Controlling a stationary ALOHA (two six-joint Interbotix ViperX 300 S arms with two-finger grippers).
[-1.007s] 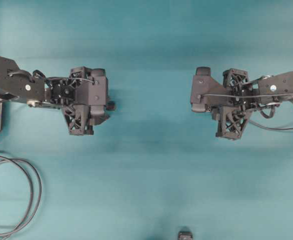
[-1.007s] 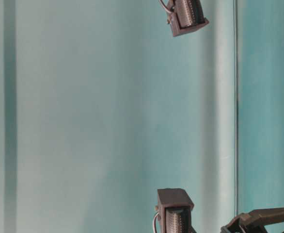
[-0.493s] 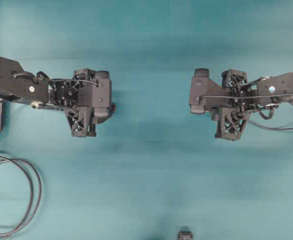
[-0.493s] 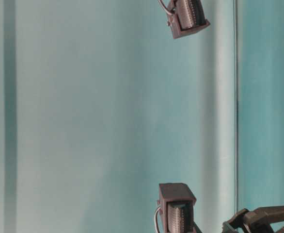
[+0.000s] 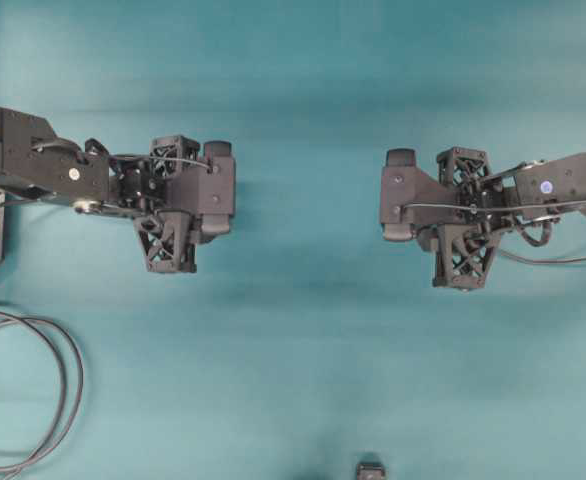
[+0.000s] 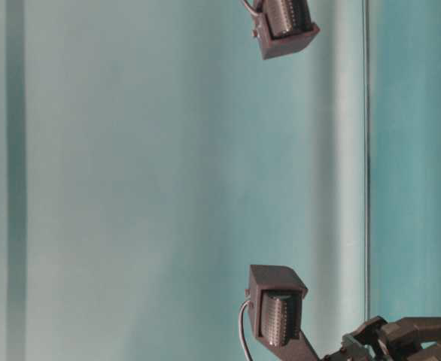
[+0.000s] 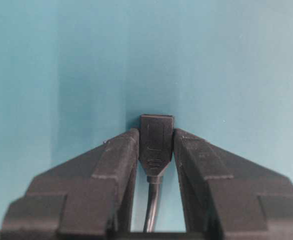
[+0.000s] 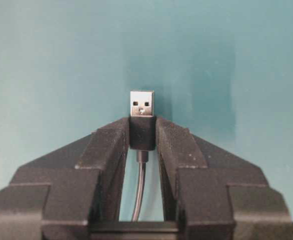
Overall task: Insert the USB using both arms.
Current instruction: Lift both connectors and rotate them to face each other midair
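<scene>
Saw no readable brand or text anywhere; only a raised USB trident mark on the socket [image 7: 156, 145] body, and small white cross marks not legible at this size.

Counted: two arms, two grippers, two connectors, one loose cable loop [image 5: 33, 390], one small dark object [image 5: 371, 469] at 6 o'clock edge of the overhead view, type not discernible.

Left gripper [image 7: 156, 142] clenched on the all-dark blunt socket: both fingertips [image 7: 121, 155] pressed against its sides, blunt end poking out at 12 o'clock, thin cable running back at 6 o'clock between the fingers. In overhead, left gripper [image 5: 218, 190] sat at 9 o'clock of table centre, pointing toward 3 o'clock.

Right gripper [image 8: 142, 131] grasping the USB [image 8: 142, 103]: dark plug body pinched between both fingertips [image 8: 169, 137], silvery metal tip clear of them at 12 o'clock, two small square holes visible on the tip face, thin dark-grey cable trailing to 6 o'clock. In overhead, right gripper [image 5: 395, 195] sat at 3 o'clock of centre, pointing toward 9 o'clock.

Faced each other across bare teal table [image 5: 303, 120], well apart, roughly level. Connectors themselves not resolvable in overhead.

Table-level view: two ribbed wrist-camera housings, one at 12 o'clock [image 6: 284, 26], one at 6 o'clock [image 6: 277, 316]; could not tell left from right there.

Cable loop lay at 8 o'clock corner of the overhead view, apart from both arms.
</scene>
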